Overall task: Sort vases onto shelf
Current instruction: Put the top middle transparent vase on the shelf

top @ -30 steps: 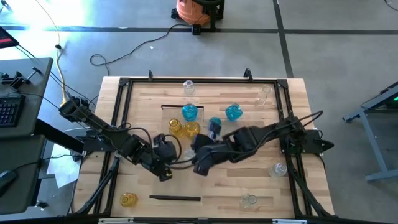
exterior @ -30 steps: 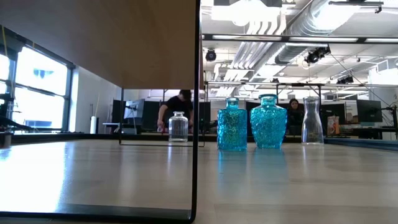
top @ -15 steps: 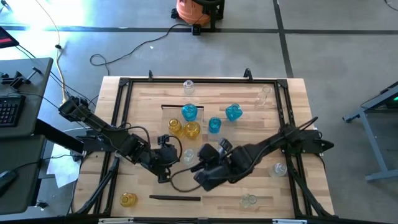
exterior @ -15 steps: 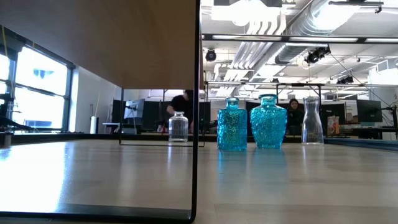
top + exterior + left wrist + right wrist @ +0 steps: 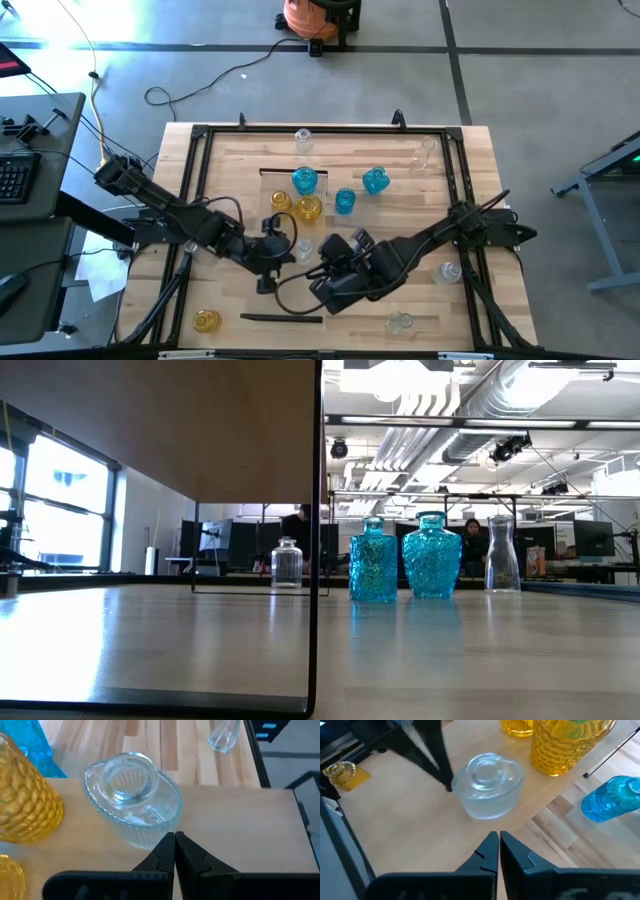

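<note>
A clear vase stands upright on its base on the pale shelf, between my two grippers. My left gripper is shut, and its tips are at the vase's left side. My right gripper is shut too, a short way off the vase's right side, with bare shelf between them. Two yellow vases and a blue vase stand on the shelf's far part. Two more blue vases stand on the planks just right of it. My left gripper has its shut fingertips against the clear vase's lower side wall. It comes from the table's left, slanting down. The vase stands upright on the shelf.
Clear vases stand at the far edge, at the right and near the front. Another stands upright at the far right. A yellow vase stands at the near left. A black frame rims the table.
My right gripper has drawn back from the blue vases toward the near edge and sunk, rolling its wrist, and now sits beside the clear vase. My left gripper has turned a little at the vase's other side. The vases stand as before.
</note>
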